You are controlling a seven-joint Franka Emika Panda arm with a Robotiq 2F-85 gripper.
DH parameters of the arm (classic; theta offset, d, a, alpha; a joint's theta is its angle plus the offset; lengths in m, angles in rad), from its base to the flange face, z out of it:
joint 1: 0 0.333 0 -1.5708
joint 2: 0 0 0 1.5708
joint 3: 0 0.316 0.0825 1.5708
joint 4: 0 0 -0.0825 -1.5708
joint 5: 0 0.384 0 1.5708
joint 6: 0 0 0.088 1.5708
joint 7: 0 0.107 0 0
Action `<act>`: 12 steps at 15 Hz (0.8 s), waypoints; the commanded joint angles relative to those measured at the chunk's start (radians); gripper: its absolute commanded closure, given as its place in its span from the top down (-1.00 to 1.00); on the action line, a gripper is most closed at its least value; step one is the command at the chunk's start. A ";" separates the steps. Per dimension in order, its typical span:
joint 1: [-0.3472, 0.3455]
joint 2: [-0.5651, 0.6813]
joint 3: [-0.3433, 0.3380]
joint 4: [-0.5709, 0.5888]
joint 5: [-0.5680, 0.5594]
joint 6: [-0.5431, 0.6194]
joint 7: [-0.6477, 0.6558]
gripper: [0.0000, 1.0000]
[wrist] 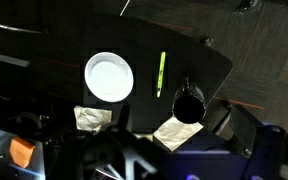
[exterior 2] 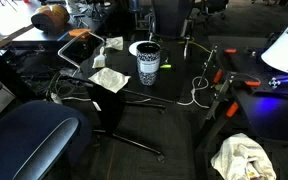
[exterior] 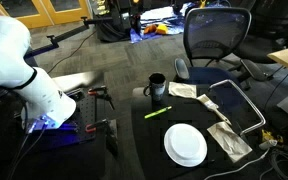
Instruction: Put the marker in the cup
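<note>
nothing done yet | marker [wrist: 161, 73] flat on tabletop [wrist: 189, 45], near cup [wrist: 189, 103] — not in | pincer in shot, open | left: grab + drop

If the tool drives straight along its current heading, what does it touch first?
Probably bare table between the plate and marker, judging by the wrist view. The tool itself is in view, but depth is uncertain.
</note>
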 commanded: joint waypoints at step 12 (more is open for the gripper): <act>0.031 0.061 -0.090 -0.023 0.034 0.143 -0.050 1.00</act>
